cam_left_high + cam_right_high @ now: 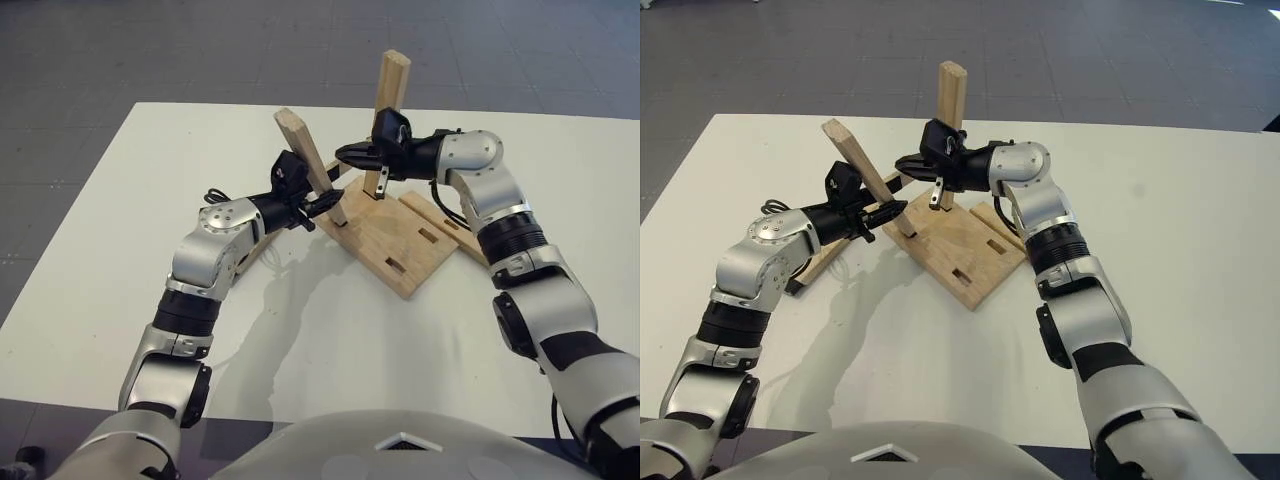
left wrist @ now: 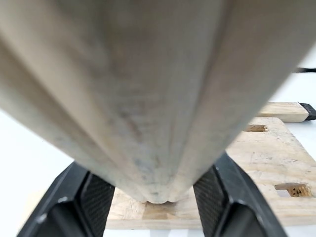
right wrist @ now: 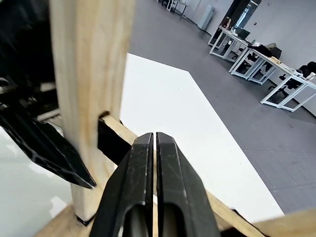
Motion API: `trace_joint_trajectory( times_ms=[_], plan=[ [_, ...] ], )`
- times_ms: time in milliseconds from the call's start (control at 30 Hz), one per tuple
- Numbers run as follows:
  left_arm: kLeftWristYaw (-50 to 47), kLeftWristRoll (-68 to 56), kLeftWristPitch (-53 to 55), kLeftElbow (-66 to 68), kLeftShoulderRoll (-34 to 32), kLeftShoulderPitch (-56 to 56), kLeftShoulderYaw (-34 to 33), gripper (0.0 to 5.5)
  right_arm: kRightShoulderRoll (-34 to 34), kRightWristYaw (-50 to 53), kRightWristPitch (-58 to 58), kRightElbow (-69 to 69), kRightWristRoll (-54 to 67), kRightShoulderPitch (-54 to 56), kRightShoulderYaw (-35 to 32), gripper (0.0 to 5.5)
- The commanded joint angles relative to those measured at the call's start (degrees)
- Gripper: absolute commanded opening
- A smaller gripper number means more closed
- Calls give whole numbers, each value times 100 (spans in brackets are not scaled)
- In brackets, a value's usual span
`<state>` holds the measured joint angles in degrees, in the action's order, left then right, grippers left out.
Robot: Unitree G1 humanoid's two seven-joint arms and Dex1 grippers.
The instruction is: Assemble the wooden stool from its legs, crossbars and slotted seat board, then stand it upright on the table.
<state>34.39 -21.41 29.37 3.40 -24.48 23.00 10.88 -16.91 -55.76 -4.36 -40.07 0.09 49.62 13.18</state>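
Left eye view: your left gripper [image 1: 318, 206] clamps the tilted leg [image 1: 305, 150] low, likely to aim its foot at a slot in the seat board [image 1: 400, 255] mid-table. A spare leg [image 1: 440, 222] lies beside the board. Left wrist view: both fingers [image 2: 94, 197] hug that leg. Right wrist view: your right gripper [image 3: 155, 136], pinched closed, sits by the tilted leg [image 3: 91, 74], with the crossbar [image 3: 122, 130] crowding the gap.

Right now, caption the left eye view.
Left hand holds a tilted pale wooden leg at the slotted wooden seat board, beside an upright leg.

In the left wrist view the leg [image 2: 148, 98] looms blurred, hiding much of the seat board [image 2: 266, 158] behind it
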Motion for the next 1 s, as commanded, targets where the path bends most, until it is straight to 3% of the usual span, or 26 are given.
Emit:
trace_joint_trajectory(
  times_ms=[33, 167, 367, 467, 567, 700, 900, 1000],
  plan=[
    [-15, 449, 363, 402, -205, -120, 162, 205, -757, -74, 536, 942, -24, -892, -179, 10],
    [289, 436, 183, 768, -234, 161, 164, 205, -1625, -690, 1482, 3275, 369, -2402, -170, 10],
    [2067, 320, -711, 2055, -390, 806, 277, 205, -2181, -361, 1761, 4180, 40, -3321, -256, 10],
    [3062, 519, -1373, 3080, -425, 1223, 407, 205, -1768, 538, 2093, 4719, 279, -3633, -812, 10],
    [3766, 682, -1920, 3813, -420, 1493, 481, 205, -920, 2069, 2415, 5279, 382, -3902, -1554, 10],
    [4382, 925, -2583, 4658, -331, 1874, 602, 205, -400, 3519, 2871, 5695, 37, -4174, -2033, 10],
    [4513, 1267, -3469, 5623, 138, 2396, 745, 205, -206, 4009, 3297, 5842, -100, -4533, -1840, 10],
    [3957, 1524, -4014, 5852, 487, 2518, 838, 205, -201, 4075, 3281, 5873, -157, -4509, -1688, 10]
  ],
)
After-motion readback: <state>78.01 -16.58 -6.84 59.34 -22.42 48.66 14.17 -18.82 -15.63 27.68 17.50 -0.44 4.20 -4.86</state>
